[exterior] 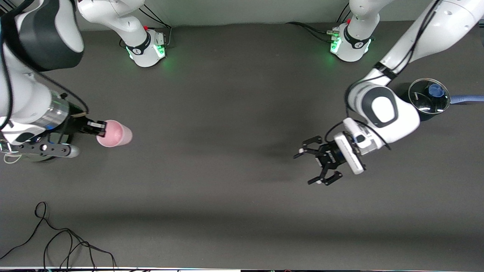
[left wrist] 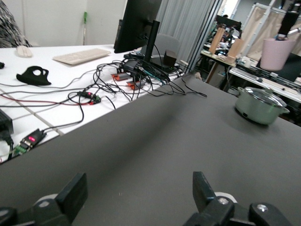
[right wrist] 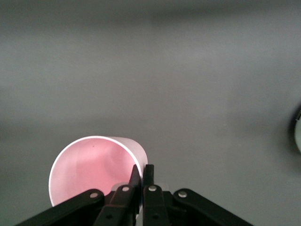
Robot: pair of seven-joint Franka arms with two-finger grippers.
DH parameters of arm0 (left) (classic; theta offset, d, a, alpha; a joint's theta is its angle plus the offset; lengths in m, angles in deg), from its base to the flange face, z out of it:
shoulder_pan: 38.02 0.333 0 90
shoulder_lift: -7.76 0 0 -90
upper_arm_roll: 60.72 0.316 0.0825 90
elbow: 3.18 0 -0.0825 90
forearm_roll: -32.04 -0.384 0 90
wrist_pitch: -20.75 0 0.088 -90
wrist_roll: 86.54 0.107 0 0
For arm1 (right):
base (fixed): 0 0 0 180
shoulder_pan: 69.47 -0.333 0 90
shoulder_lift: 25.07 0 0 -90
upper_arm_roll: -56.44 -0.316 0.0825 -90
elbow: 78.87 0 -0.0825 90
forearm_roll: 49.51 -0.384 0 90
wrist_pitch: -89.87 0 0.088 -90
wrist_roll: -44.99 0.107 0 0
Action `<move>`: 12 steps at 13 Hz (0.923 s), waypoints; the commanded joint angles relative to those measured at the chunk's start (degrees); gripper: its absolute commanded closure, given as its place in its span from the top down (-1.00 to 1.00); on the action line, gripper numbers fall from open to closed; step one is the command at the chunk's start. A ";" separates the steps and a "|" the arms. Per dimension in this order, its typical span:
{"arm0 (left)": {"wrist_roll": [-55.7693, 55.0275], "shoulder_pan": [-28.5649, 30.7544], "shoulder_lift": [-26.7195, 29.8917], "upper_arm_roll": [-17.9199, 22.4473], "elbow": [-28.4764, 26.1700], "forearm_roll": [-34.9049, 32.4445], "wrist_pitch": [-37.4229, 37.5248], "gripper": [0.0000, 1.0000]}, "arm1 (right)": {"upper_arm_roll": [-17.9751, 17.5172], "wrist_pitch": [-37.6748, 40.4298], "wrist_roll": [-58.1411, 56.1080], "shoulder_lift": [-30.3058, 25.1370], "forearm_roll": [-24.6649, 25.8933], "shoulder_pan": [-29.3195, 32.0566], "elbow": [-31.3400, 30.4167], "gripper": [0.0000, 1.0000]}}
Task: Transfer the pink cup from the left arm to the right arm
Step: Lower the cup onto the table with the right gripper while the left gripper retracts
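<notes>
The pink cup (exterior: 114,133) is held above the table at the right arm's end. My right gripper (exterior: 99,128) is shut on its rim. In the right wrist view one finger is inside the cup (right wrist: 94,167) and one outside, where the right gripper (right wrist: 142,173) pinches the wall. My left gripper (exterior: 307,168) is open and empty, well above the table toward the left arm's end. In the left wrist view its fingers (left wrist: 77,189) stand wide apart around the left gripper's midpoint (left wrist: 139,188), and the cup (left wrist: 275,52) shows far off.
A dark pot with a glass lid (exterior: 429,96) stands by the left arm's elbow. A pale green lidded pot (left wrist: 259,104) stands on the table below the held cup. Black cables (exterior: 56,241) lie at the table's near edge, at the right arm's end.
</notes>
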 commanded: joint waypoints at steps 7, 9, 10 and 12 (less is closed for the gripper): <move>-16.41 8.82 3.26 12.18 1.70 -28.37 31.77 0.99 | 5.55 -16.27 -8.19 -2.83 0.87 -0.97 -21.12 -1.00; -28.17 10.13 5.44 12.90 4.52 -37.33 37.85 0.99 | 5.55 -23.12 -8.01 -4.50 0.87 -1.14 -27.54 -1.00; -34.06 10.40 6.59 12.90 5.84 -41.82 40.22 0.99 | 5.55 -25.24 -8.01 -4.59 0.87 -1.14 -29.31 -1.00; -43.92 10.40 8.35 12.90 9.61 -49.47 45.85 0.99 | 5.55 -31.46 -8.01 -4.24 0.96 -1.14 -33.69 -1.00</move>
